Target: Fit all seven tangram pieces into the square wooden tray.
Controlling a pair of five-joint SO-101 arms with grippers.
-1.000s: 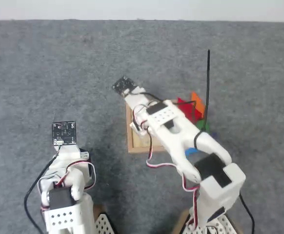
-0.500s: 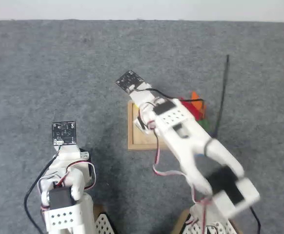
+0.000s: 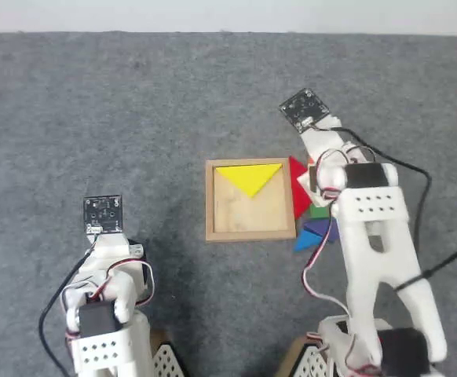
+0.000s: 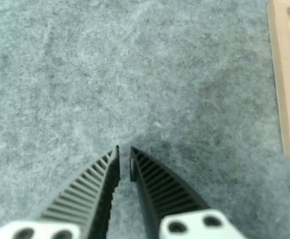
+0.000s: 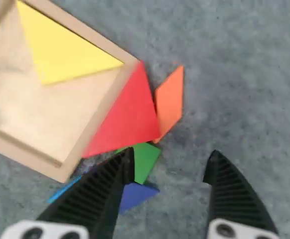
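The square wooden tray [image 3: 210, 200] lies mid-way across the grey surface [image 3: 95, 102], with a yellow triangle [image 3: 248, 177] against its far edge. The red triangle [image 5: 127, 119] and green piece [image 5: 146, 158] cluster just right of it. The right fingers [image 5: 110, 186] hang apart above them. The next pick, probably red, needs lowering and closing. The left fingers [image 4: 97, 184] rest together, near-left.

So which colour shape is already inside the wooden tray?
The yellow triangle. It alone lies inside the tray; the red triangle, orange piece, green piece and blue pieces sit outside it.

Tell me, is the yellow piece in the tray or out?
In: the yellow piece lies flat inside the tray's rim, against one edge.
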